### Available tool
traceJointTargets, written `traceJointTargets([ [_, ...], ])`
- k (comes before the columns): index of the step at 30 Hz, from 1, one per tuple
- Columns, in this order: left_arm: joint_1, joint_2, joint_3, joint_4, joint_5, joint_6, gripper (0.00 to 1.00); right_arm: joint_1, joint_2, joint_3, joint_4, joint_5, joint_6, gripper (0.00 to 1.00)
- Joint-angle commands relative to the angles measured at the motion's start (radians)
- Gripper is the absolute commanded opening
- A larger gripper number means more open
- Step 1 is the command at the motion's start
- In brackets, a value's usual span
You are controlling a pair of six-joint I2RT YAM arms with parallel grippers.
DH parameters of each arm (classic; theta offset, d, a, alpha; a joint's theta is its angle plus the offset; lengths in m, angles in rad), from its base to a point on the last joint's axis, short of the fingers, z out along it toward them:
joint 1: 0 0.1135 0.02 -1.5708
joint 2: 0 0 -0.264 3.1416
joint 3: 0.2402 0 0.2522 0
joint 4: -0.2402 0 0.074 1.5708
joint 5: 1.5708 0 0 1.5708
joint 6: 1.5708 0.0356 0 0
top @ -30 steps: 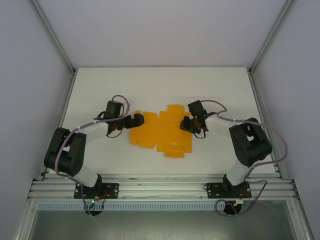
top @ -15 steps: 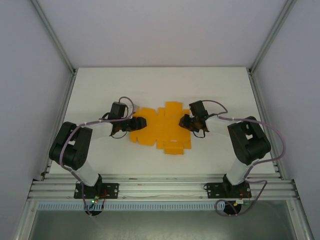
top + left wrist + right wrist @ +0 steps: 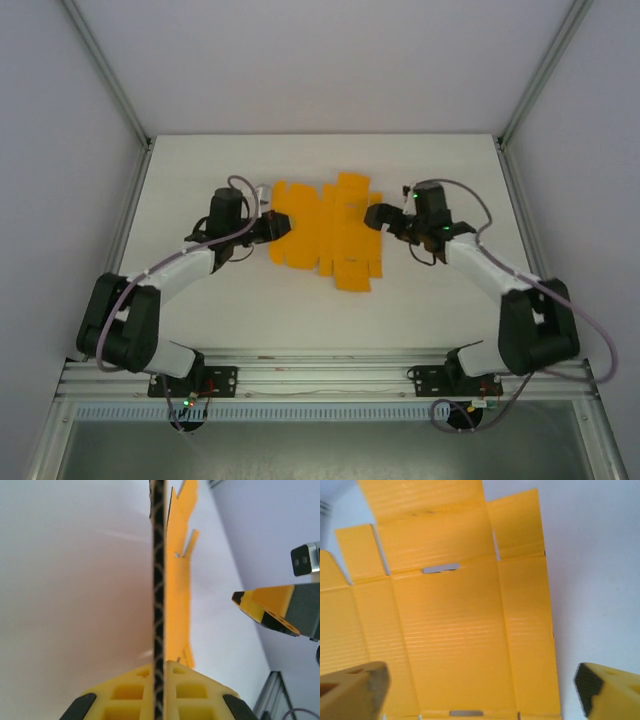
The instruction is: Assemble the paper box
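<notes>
Left pincer [image 3: 279,225] pinches the paper box [image 3: 325,235] edge above the table [image 3: 200,165]; right pincer [image 3: 376,217] gapes wide above it.

I work over a plain white table [image 3: 200,160], boxed in by pale grey walls [image 3: 320,60] behind and at both sides, aluminium posts [image 3: 107,70] rising from its far corners, a ribbed metal rail [image 3: 320,375] along my near edge, all softly, evenly lit.
</notes>
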Motion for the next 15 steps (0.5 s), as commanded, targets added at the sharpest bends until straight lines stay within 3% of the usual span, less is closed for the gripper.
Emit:
traceJointTargets([
  [1, 0.002, -0.079, 0.060, 0.071, 0.060, -0.066, 0.00, -0.061, -0.087, 0.021, -0.052, -0.170, -0.080, 1.00],
  [4, 0.002, -0.132, 0.088, 0.062, 0.104, -0.080, 0.00, -0.138, -0.137, 0.001, -0.036, -0.356, -0.122, 1.00],
  [7, 0.002, -0.184, 0.098, 0.061, 0.124, -0.097, 0.00, -0.190, -0.163, -0.014, -0.015, -0.458, -0.110, 0.95],
  [12, 0.002, -0.244, 0.076, 0.106, 0.128, -0.142, 0.00, -0.201, -0.178, -0.050, 0.102, -0.652, -0.055, 0.78],
  [15, 0.003, -0.261, 0.069, 0.136, 0.139, -0.169, 0.00, -0.204, -0.180, -0.052, 0.095, -0.668, -0.061, 0.64],
])
